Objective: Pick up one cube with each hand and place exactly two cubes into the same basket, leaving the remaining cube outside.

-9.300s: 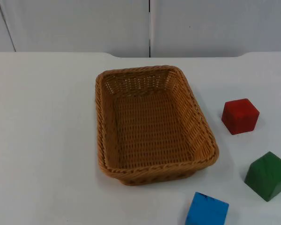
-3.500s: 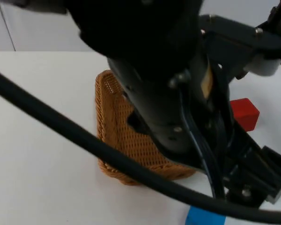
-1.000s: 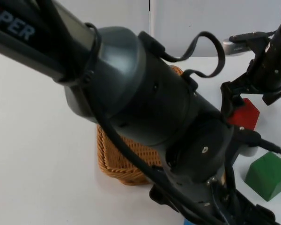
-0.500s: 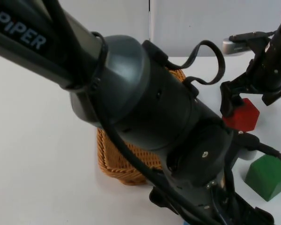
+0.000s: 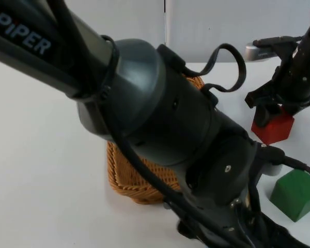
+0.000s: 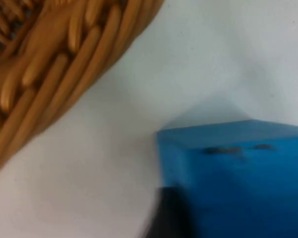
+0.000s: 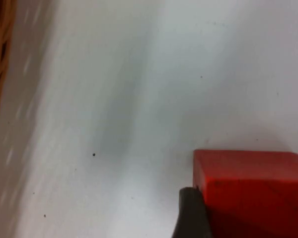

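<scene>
Right gripper (image 5: 273,111) over red cube (image 5: 274,126), fingertip (image 7: 188,213) touching cube side; grasp state unclear. Left gripper at blue cube (image 6: 238,173) beside basket (image 5: 132,173); finger state unclear. Green cube (image 5: 295,194) apart on table (image 5: 36,155).

The white table (image 5: 41,155) lies under me, plain and matt, and I see bare surface from 7 to 10 o'clock in the top view. A few tiny dark specks (image 7: 94,154) sit on it, well apart from each other. At 12 o'clock the table ends at the grey partition wall (image 5: 119,26). One thin dark vertical seam (image 5: 165,20) divides the wall's panels.
</scene>
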You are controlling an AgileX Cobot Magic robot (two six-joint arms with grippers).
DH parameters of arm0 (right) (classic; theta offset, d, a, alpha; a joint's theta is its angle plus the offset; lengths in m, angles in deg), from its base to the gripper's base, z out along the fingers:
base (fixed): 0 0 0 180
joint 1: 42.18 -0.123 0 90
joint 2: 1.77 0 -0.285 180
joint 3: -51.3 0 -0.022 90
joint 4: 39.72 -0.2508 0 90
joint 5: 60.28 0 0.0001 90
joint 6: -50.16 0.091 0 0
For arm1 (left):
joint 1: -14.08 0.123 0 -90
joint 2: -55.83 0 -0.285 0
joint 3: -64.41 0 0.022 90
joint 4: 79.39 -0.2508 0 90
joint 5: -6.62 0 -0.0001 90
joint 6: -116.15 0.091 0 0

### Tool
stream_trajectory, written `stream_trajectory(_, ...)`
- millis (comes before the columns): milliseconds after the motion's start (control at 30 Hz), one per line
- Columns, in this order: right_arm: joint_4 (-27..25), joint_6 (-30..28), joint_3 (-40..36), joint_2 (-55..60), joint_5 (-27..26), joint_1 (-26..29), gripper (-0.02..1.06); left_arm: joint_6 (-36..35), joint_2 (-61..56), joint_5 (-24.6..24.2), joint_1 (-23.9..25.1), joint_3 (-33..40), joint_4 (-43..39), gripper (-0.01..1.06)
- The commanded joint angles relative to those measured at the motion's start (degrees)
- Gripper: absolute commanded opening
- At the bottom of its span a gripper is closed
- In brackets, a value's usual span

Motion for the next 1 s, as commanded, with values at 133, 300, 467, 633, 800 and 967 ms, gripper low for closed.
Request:
stream_trajectory(133,-0.1,0.1,0.5,0.0,0.0,0.1,0.0,-0.3,-0.8,0.5,0.0,0.0,1.7,0.1)
stream_trajectory(300,0.0,0.1,0.5,-1.7,-0.7,0.1,0.0,-0.1,-0.9,-0.5,0.0,0.0,1.5,0.0)
stream_trajectory(467,1.0,0.1,0.5,-4.9,-0.6,0.1,0.0,-0.1,-3.1,-4.4,0.0,0.0,1.6,0.0)
stream_trajectory(633,1.3,0.1,0.5,-9.0,0.4,0.1,0.0,1.4,-7.6,-5.2,-0.2,0.0,1.6,0.0)
stream_trajectory(800,1.3,0.1,0.5,-13.8,1.8,0.1,0.0,3.9,-13.7,-6.2,-0.2,0.0,-0.1,0.0)
stream_trajectory(967,1.2,0.1,0.5,-18.3,2.6,0.1,0.0,3.9,-19.0,-6.6,-0.2,0.0,-4.9,0.0)
